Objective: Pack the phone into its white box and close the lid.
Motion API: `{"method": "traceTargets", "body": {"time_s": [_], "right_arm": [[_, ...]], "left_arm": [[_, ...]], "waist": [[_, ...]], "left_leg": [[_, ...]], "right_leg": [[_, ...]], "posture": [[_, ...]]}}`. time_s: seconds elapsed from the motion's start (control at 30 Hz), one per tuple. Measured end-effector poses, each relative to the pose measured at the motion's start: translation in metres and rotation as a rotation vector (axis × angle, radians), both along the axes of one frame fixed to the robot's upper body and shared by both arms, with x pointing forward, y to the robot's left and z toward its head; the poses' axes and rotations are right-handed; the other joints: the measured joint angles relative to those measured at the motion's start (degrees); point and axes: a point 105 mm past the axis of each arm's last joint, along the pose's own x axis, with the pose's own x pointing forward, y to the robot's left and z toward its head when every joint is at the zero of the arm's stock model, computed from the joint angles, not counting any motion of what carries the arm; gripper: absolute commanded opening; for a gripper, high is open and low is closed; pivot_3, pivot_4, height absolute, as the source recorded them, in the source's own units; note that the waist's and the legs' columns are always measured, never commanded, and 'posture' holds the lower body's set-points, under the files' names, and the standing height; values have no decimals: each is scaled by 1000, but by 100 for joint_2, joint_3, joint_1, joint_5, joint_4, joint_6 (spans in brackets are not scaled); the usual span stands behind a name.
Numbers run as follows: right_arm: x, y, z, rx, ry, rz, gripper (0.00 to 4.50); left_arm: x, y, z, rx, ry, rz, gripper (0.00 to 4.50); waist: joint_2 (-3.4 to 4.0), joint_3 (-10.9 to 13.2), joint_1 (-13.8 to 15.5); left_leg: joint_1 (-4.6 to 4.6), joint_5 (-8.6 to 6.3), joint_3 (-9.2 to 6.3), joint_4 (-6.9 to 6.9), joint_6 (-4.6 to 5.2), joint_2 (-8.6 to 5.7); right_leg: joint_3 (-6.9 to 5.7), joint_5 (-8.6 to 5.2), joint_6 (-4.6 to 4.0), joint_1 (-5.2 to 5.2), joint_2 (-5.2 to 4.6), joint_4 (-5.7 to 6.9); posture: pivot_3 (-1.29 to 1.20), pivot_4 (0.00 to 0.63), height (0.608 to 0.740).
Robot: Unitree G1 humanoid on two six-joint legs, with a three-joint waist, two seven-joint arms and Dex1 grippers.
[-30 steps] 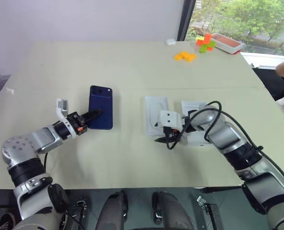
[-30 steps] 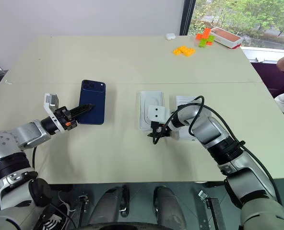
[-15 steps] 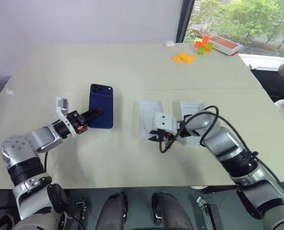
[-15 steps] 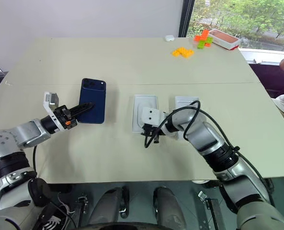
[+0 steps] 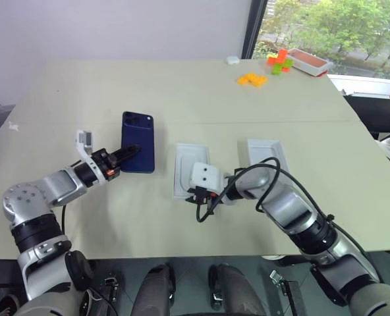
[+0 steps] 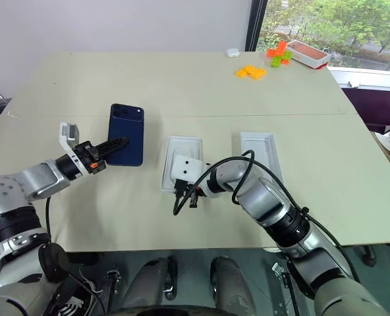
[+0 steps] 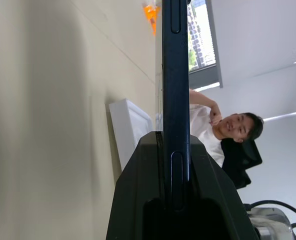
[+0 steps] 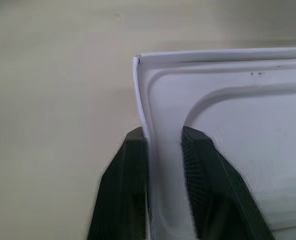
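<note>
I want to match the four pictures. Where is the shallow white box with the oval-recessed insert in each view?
Left eye view: shallow white box, centre, between the dark blue phone and the white lid.
Right eye view: same, centre.
Left wrist view: white corner beyond the phone's edge.
Right wrist view: its wall between the right gripper fingers.
Shared landmark: the beige table.

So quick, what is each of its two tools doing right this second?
Left tool: shut on the phone, gripping its edge.
Right tool: fingers astride one wall of the white box, one inside, one outside; whether it is clamped cannot be told.
</note>
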Motion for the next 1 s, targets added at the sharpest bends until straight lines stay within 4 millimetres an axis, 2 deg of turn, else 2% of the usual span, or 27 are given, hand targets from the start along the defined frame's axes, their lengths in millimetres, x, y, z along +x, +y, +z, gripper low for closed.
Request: {"method": "traceTargets", "body": {"time_s": [0.13, 0.2, 0.27, 0.33, 0.4, 0.5, 0.63, 0.8, 1.0], "right_arm": [[-5, 12, 8, 70, 59, 20, 4419], [1, 13, 20, 130, 59, 0, 4419], [14, 11, 43, 240, 49, -54, 4419], [25, 1, 65, 307, 17, -86, 4419], [34, -16, 74, 327, -5, -117, 4419], [38, -43, 74, 328, -20, -132, 4419], [34, -77, 59, 282, -23, -119, 4419], [34, -85, 52, 257, -41, -103, 4419], [37, -87, 49, 246, -58, -111, 4419]], "left_arm": [[-4, -19, 0, 78, -24, -60, 0], [-5, -26, 0, 87, -33, -77, 0], [-6, -36, 2, 71, -39, -92, 0], [-7, -47, 4, 53, -38, -111, 0], [-8, -56, 4, 38, -32, -119, 0], [-8, -65, 1, 31, -8, -117, 0], [-8, -66, -5, 51, 35, -79, 0], [-13, -76, -16, 0, 103, -67, 0], [-23, -86, -36, 30, 208, -57, 0]], "waist": [[1, 0, 1], [1, 0, 7], [1, 0, 11], [0, 0, 31], [-1, -1, 32], [-2, 0, 23], [-2, 1, 7], [-2, 1, 17], [-3, 3, 24]], "left_leg": [[-1, 0, 1, 0, 0, -1], [-1, 0, 1, 1, 0, -1], [-1, 0, 1, 1, 0, -1], [-1, 0, 0, 2, 0, -1], [-1, 0, 1, 1, 1, -3], [-1, -1, 4, -1, 5, -4], [0, -1, 5, -4, 7, -2], [9, 0, 6, 15, 7, 1], [13, -5, 5, 66, 14, 4]], "right_leg": [[1, 0, 1, 0, -2, -2], [1, 0, 0, 0, -2, -1], [1, 1, 0, 0, -2, 2], [0, 1, 0, 2, -2, 0], [0, 1, 1, 7, -4, -7], [0, 2, 7, 6, -3, -8], [0, 1, 20, 6, 4, -2], [1, 1, 21, 9, 11, 27], [2, -2, 17, 34, 12, 31]], "posture": [[0, 150, 740], [0, 150, 740], [0, 150, 740], [0, 150, 740], [0, 150, 740], [0, 150, 740], [0, 150, 740], [0, 150, 740], [0, 150, 740]]}}
